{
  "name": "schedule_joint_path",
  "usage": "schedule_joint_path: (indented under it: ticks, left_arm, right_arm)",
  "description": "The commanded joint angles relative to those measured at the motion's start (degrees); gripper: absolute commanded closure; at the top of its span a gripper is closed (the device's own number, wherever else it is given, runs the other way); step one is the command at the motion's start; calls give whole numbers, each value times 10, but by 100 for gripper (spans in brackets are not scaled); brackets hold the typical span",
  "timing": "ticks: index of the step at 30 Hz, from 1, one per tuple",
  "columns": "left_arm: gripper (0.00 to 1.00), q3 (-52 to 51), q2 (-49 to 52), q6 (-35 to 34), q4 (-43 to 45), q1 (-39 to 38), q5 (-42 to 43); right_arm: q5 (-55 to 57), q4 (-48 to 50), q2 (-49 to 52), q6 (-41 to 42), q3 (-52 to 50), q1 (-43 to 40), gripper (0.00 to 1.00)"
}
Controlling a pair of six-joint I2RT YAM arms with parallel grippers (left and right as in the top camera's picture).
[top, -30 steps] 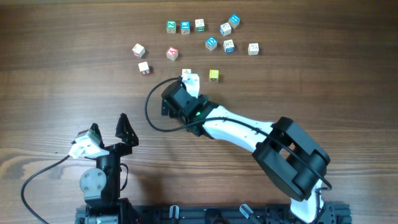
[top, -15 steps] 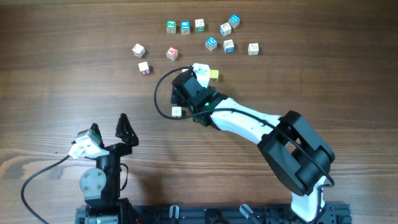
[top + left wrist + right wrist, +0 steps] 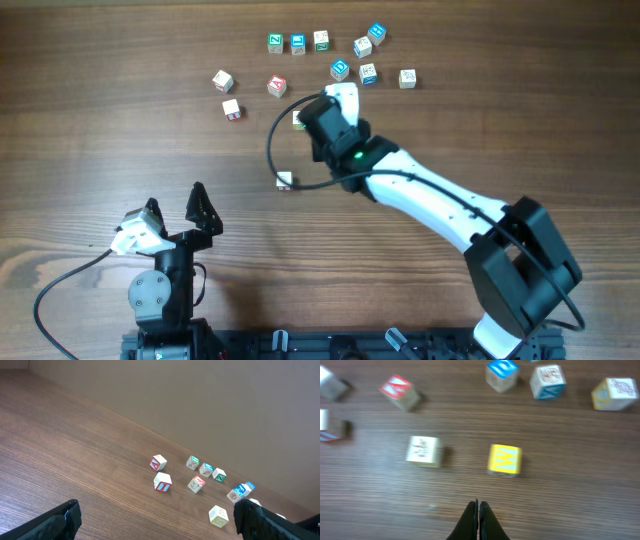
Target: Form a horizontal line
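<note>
Nearest, the left gripper (image 3: 176, 212) stands wide open with nothing in it; its own camera crops both fingers at the bottom corners. Beyond it, the right gripper (image 3: 478, 510) is pinched fully shut on nothing, its tips just short of the yellow cube (image 3: 504, 459). From overhead, the arm hides that cube. Level with the yellow cube and apart from it, to its left in the wrist view, sits a cream cube (image 3: 424, 451), its letter too blurred to read. Farther behind the yellow cube, a blue-faced cube (image 3: 501, 371) is cut by the frame edge.
</note>
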Motion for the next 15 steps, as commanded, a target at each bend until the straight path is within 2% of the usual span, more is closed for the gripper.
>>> schedule_joint_path:
  ticks: [1, 3, 6, 13, 15]
  left_arm:
    - [0, -2, -3, 13, -2, 1, -3]
    - [0, -2, -3, 13, -2, 1, -3]
    - [0, -2, -3, 13, -2, 1, -3]
    - [0, -2, -3, 13, -2, 1, -3]
    - [0, -2, -3, 13, -2, 1, -3]
  right_arm:
    - [-41, -12, -2, -12, 5, -31, 93]
    - [-70, -12, 0, -12, 5, -43, 85]
    - [-104, -13, 1, -11, 4, -54, 83]
    - [-123, -33, 1, -11, 4, -55, 69]
    - [-123, -40, 2, -6, 4, -55, 69]
